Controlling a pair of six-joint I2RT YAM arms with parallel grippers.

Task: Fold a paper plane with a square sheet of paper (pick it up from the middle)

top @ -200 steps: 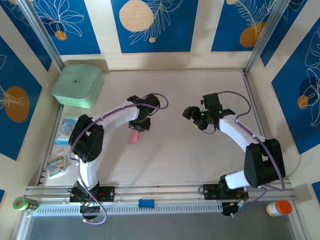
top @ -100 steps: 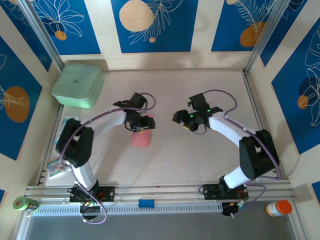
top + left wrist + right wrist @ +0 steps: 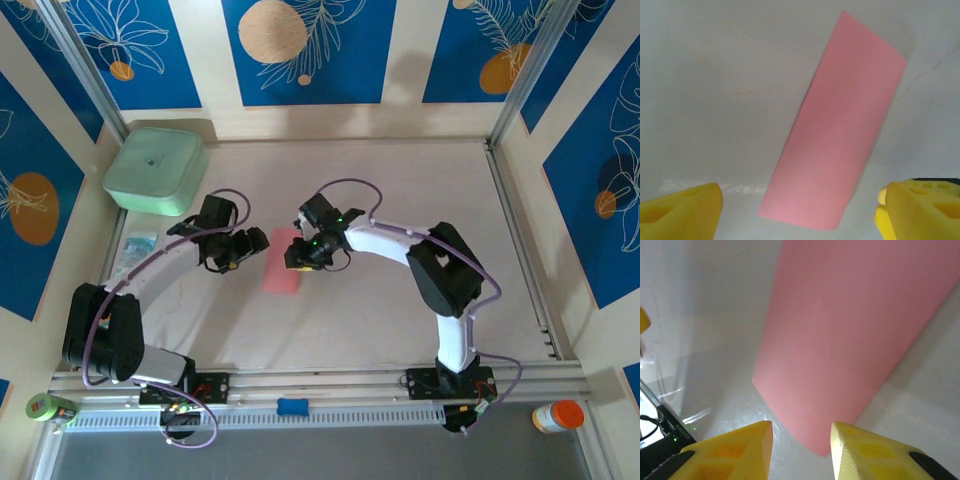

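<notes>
From above, one square sheet of paper (image 3: 281, 262), folded into a narrow pink rectangle, is lying flat mid-table between two claws. The left gripper (image 3: 252, 246) is hovering just beside its left edge and the right gripper (image 3: 296, 254) is reaching over its right edge, while one mint-green box (image 3: 156, 170) is sitting in the far-left corner. Through the left wrist camera the matte pink strip is lying slightly tilted on the pale table (image 3: 715, 75), with two yellow fingers (image 3: 682, 210) standing wide apart at its near end, holding nothing. Through the right wrist camera the strip is looking smooth, with two yellow fingers (image 3: 740, 450) standing narrowly apart at its near corner, not pinching it.

White arms (image 3: 380, 240), purple cables (image 3: 345, 182), yellow gripper fingers (image 3: 860, 450).
</notes>
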